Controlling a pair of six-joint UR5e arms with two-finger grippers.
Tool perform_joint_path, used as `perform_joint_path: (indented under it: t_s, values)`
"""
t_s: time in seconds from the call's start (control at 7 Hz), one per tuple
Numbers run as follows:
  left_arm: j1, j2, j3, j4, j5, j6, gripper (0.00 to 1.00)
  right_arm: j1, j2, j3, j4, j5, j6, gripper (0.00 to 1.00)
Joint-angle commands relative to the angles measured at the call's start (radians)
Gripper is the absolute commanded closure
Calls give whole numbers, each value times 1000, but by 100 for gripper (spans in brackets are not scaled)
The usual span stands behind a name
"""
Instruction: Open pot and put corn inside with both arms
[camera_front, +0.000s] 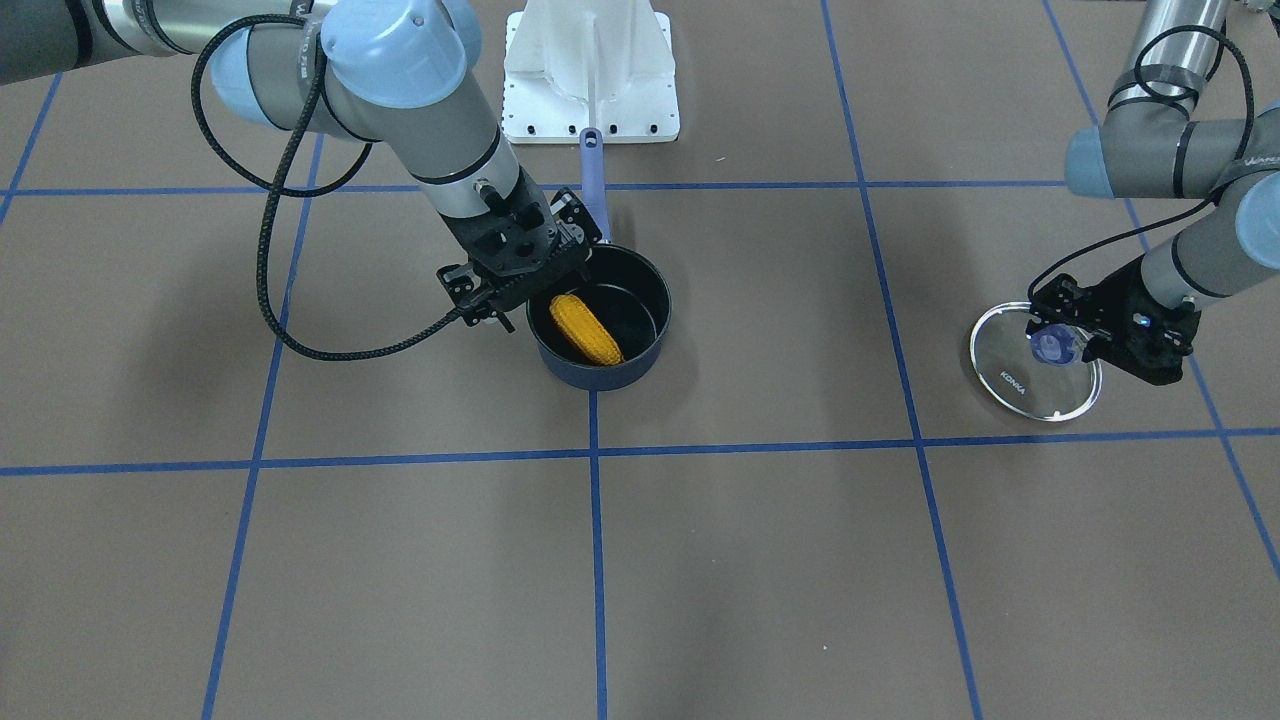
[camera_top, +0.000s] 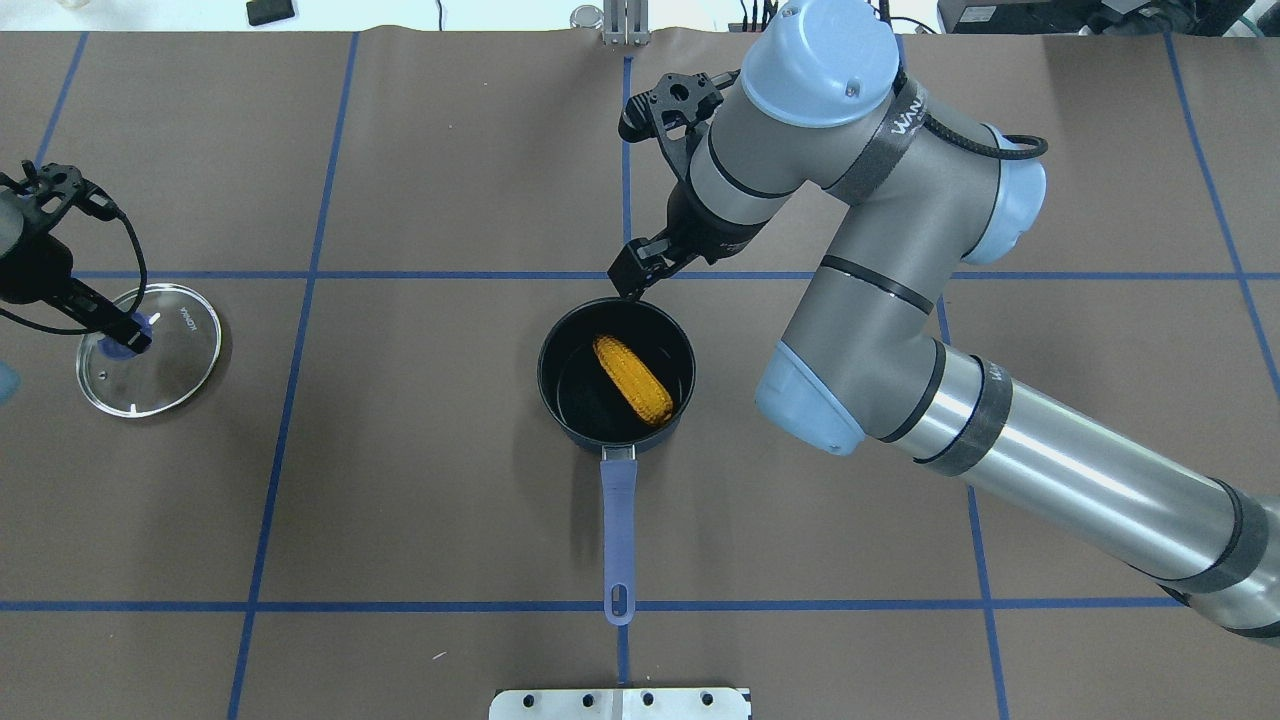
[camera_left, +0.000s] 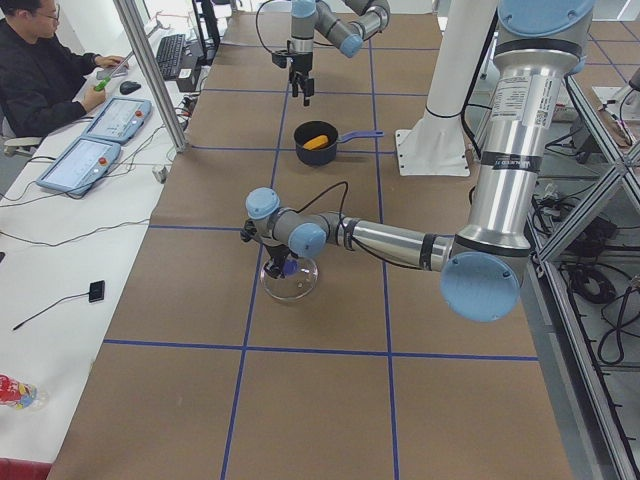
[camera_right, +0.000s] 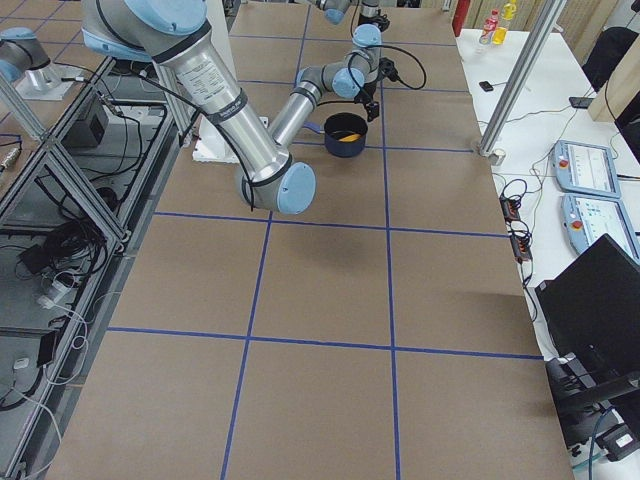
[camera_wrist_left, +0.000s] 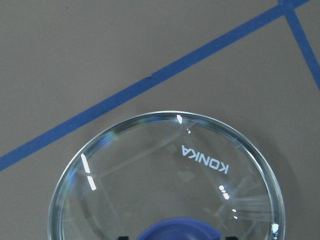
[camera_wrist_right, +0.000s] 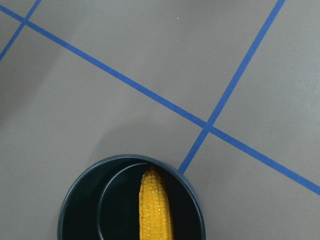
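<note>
Corn (camera_top: 632, 379) is seen lying in the uncovered pot (camera_top: 543, 380), right end effector (camera_top: 636, 272) parted and empty over its rim, lid (camera_top: 175, 365) set on the table (camera_top: 400, 480) well apart, knob (camera_front: 1052, 345) being released by left end effector (camera_top: 128, 335) — placing judged done, retreat called for next.

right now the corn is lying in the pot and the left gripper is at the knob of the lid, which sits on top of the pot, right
Not quite. The corn does lie in the pot, and the left gripper is at the knob, but the lid is not on the pot. It is down by the table far off to the side, and the pot is open. The overhead view shows it.
</note>
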Motion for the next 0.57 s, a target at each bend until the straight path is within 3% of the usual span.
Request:
perform_joint_path:
  t_s: [0.0,0.43]
  values:
    - [2,0,1,0,0,-3,3,12,-51,-1,81,0,0,0]
    - [-55,-15,-21,9,1,-6,1,130,-86,22,82,45,12,0]
